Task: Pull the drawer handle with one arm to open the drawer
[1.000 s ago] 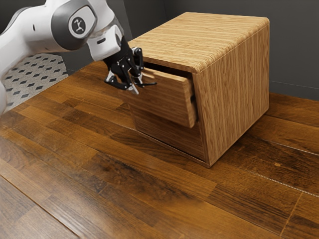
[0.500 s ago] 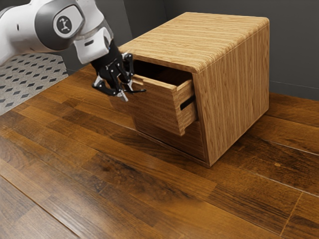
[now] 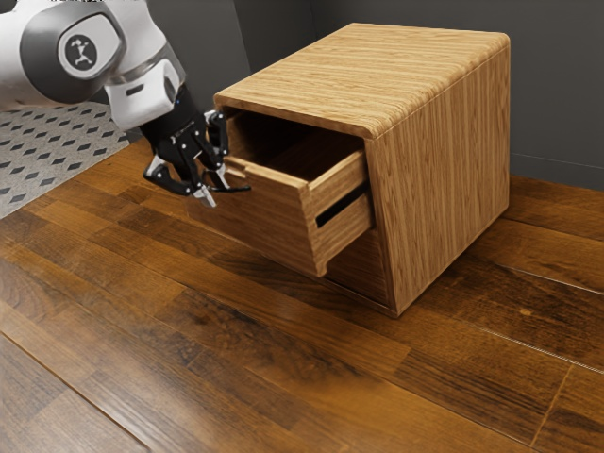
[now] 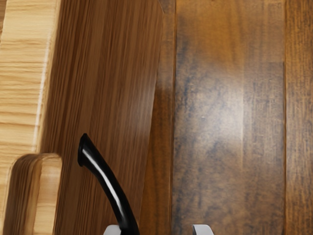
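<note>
Drawer: the upper drawer [image 3: 283,212] stands partway out of the wooden cabinet [image 3: 434,170], its front face toward the exterior view's left and its hollow inside open to view from above.
Handle: a black curved bar [image 4: 105,183] on the drawer's front face; in the wrist view it arcs off the wood and runs down between the fingertips [image 4: 201,228], close against one of them and apart from the other.
Hand: the black hand [image 3: 193,181] sits at the drawer front, at handle height. Its fingers are spread, with the handle between them but not clamped from both sides.
Arm: white and grey, coming in from the exterior view's upper left.
Cabinet: sits on a dark plank floor [image 3: 283,377], with a lower drawer front closed beneath the open one.
Mat: a grey patterned patch [image 3: 57,142] lies on the floor behind the arm.
</note>
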Controlling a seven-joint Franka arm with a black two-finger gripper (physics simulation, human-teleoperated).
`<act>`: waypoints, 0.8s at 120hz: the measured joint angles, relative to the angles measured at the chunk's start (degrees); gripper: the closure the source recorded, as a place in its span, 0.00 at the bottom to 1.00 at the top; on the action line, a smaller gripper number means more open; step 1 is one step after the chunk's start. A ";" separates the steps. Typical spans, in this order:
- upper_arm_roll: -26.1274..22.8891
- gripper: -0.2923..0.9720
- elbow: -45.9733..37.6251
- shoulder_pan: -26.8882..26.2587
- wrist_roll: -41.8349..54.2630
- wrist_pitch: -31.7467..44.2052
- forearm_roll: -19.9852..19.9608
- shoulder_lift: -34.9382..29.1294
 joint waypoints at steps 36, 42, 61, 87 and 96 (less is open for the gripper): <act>0.56 0.78 -5.65 0.22 -0.02 0.55 -0.47 -4.69; 0.59 0.78 -6.68 0.82 -0.02 0.61 -0.53 -5.58; 0.52 0.76 -9.22 1.33 -0.03 0.79 -0.90 -7.88; 0.26 0.80 -12.36 2.05 -0.06 0.92 -0.99 -11.50; 0.42 0.80 -13.58 1.45 -0.07 1.03 -1.00 -12.71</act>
